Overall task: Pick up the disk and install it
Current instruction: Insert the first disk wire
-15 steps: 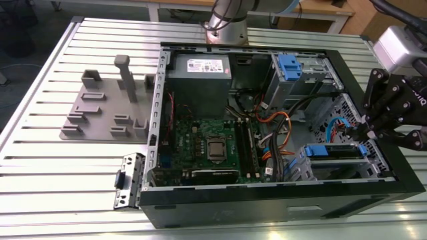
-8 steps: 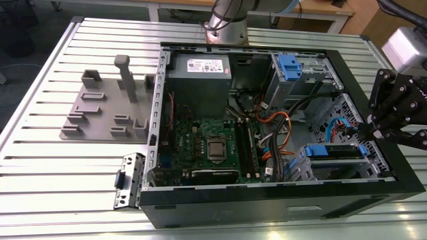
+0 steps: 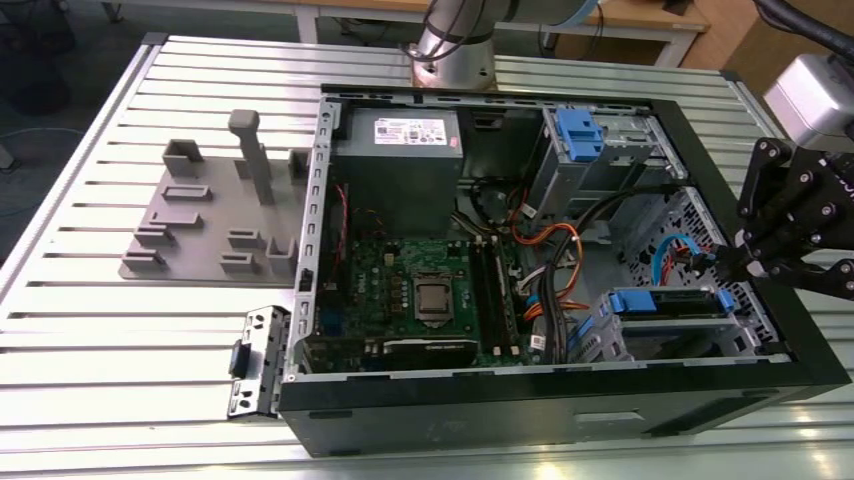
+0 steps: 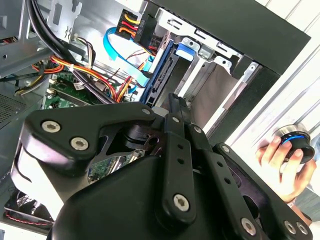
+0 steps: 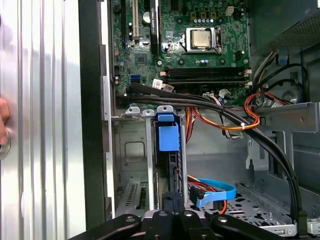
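The tool (image 3: 761, 262) hovers at the open PC case (image 3: 707, 395), fingertips just inside the case wall on the exterior view's right, beside the lower drive cage (image 3: 627, 340). The disk (image 3: 667, 302), edged in its blue bracket, already sits in that cage w/ its long axis running across the case toward the tool; the tool is just beside the disk's near end, whether touching or apart can't be told. In the first wrist view the disk (image 5: 169, 150) shows edge-on, running straight away from the tool's linkage toward the motherboard (image 5: 180, 40). Tool's jaws: together. Black cable bundle (image 5: 210, 102) and orange wires cross next to the cage. A person's hand (image 4: 280, 160) grips a knob beyond the case wall, on the ribbed bench (image 3: 107, 330).
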Action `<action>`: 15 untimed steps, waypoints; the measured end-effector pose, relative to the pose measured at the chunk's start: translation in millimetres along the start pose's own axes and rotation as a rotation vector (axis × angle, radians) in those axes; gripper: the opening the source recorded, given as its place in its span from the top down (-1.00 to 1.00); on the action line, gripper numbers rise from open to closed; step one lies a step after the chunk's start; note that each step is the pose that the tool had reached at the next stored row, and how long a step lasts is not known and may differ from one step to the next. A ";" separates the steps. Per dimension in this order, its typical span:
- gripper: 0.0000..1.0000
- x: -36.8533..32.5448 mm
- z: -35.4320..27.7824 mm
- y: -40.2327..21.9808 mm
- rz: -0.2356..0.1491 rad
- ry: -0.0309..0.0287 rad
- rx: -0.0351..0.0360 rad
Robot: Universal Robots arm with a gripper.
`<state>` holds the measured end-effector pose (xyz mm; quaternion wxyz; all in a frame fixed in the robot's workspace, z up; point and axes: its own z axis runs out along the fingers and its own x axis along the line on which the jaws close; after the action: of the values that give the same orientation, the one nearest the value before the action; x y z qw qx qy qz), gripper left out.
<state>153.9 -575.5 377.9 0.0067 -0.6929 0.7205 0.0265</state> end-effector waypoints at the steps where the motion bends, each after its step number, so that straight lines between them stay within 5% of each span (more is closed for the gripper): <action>1: 0.80 0.0 0.0 0.0 0.000 0.0000 0.0000; 5: 0.77 0.0 0.0 -0.1 0.000 0.0000 0.0000; 13: 0.18 0.0 0.0 -0.2 0.000 0.0000 0.0000; 15: 0.18 0.0 0.0 -0.2 0.000 -0.0001 0.0000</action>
<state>154.2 -575.5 377.9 0.0067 -0.6929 0.7205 0.0265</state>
